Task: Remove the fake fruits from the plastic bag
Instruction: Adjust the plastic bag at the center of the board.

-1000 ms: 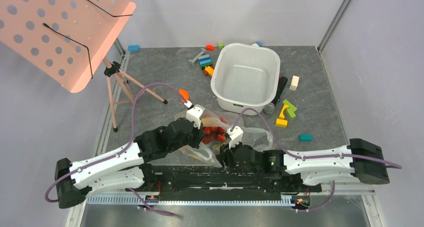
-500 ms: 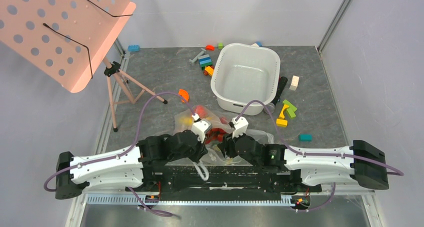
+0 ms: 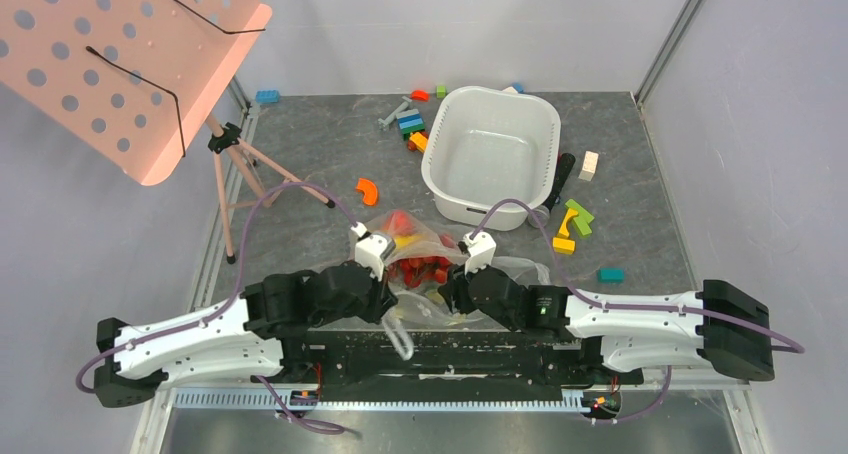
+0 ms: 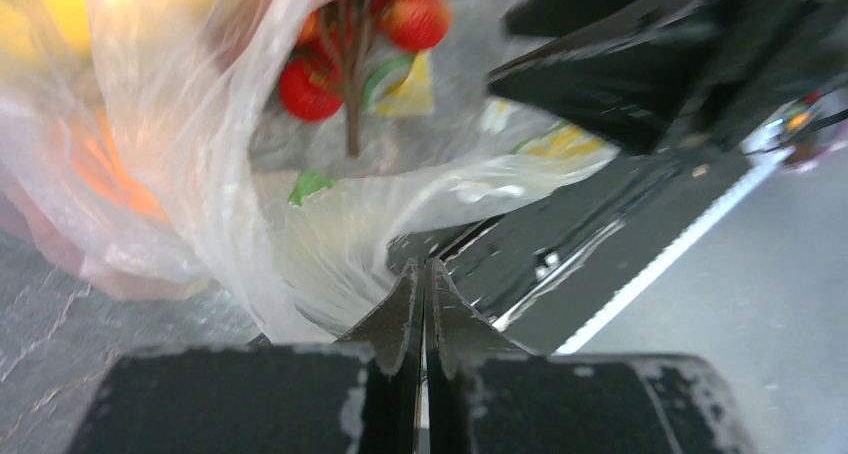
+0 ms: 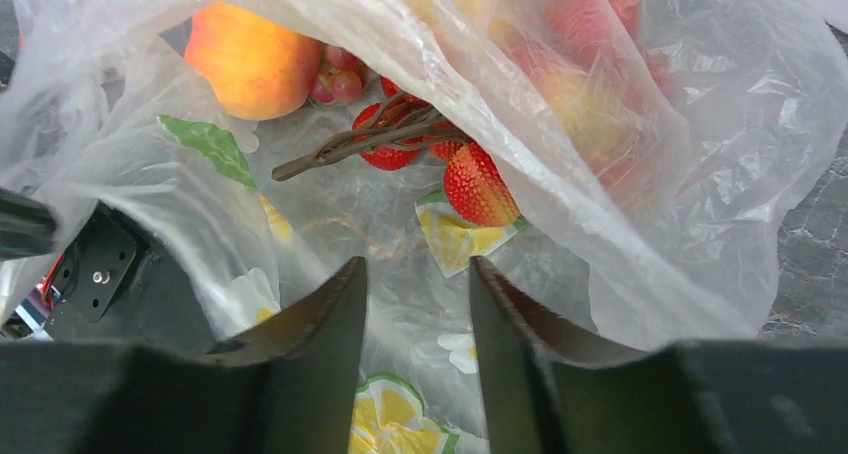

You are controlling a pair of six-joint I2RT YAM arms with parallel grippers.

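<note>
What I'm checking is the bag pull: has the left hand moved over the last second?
Yes. The left hand drew back toward the near edge and leftward, away from the white basin.

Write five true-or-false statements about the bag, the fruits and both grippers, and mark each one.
1. The fruits lie inside the bag. True.
2. The basin holds fruit. False: none shows in it.
3. The right gripper has its jaws shut on the peach. False: they stand open, and the peach lies deeper in the bag, apart from them.
4. The left gripper has its jaws shut. True: they pinch bag film.
5. The orange curved piece is in the bag. False: it lies on the table beyond the bag.
</note>
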